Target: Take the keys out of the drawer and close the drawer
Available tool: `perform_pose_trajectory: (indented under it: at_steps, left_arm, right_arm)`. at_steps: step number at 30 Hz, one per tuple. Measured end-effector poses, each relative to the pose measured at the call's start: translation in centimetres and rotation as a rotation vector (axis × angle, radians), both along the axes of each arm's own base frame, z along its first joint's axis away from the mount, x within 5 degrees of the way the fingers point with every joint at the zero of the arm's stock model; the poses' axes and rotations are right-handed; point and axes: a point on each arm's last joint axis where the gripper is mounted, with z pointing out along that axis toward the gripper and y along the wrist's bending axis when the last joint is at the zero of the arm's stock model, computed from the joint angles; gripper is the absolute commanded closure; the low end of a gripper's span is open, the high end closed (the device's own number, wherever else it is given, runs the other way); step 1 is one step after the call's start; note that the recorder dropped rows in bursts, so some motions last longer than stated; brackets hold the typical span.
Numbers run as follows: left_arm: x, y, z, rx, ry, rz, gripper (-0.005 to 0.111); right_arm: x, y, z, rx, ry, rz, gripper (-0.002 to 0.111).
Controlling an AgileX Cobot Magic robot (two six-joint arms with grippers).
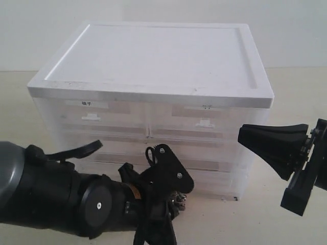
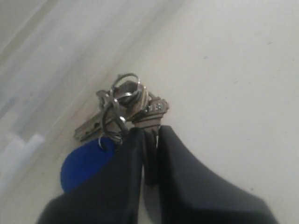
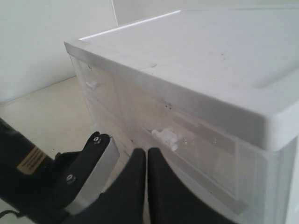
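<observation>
1. Keys (image 2: 132, 100) hang outside and just in front of the drawer unit (image 1: 153, 56). The left gripper (image 2: 150, 134) is clamped on one key, likely to carry the bunch clear.
2. The right gripper (image 3: 146, 153), its fingers pressed together and empty, sits near the unit's front, probably to push a drawer shut.
3. Two small labels (image 1: 87, 103) on the unit's top drawers carry writing too blurred to read.

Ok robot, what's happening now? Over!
Left end effector shut on the keys, outside the drawer unit. Right end effector shut, empty. Drawers look closed. Nothing blocking.
</observation>
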Motion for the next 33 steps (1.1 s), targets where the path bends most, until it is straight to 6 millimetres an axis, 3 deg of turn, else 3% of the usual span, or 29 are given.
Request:
perform_pose_trajectory:
  at_steps: [2,5,13,20,26,30,33]
  left_arm:
    - [-0.7,-0.8,0.3,-0.016,-0.044,-0.031,0.095]
    - [-0.3,-0.8,1.5,-0.052,-0.105,-0.018,0.087]
    - [0.4,2.2,0.8,0.0,-0.1,0.05,0.087]
    - [-2.1,0.3,3.3,-0.089,-0.149,-0.053,0.087]
    - [-4.0,-2.2,1.5,-0.066,-0.114,-0.182,0.087]
    - [-3.7,-3.1,-1.2,-0.007,-0.078,-0.192,0.087]
    - [-2.9,-3.4,-1.5,-0.013,-0.102,-0.179,0.087]
  right_arm:
    - [0.0,0.0,0.0,-0.002,0.001,-0.001,0.109]
    - [0.1,-0.1,-0.1,-0.011,0.007,-0.008,0.109]
    - [0.1,-0.1,-0.2,-0.014,0.009,-0.01,0.109]
    - [0.1,-0.1,-0.2,-0.017,0.011,-0.012,0.109]
    - [0.1,-0.1,-0.2,-0.02,0.014,-0.017,0.109]
    - [0.2,-0.2,-0.4,-0.035,0.023,-0.028,0.109]
    - [0.2,-0.2,-0.4,-0.035,0.024,-0.031,0.109]
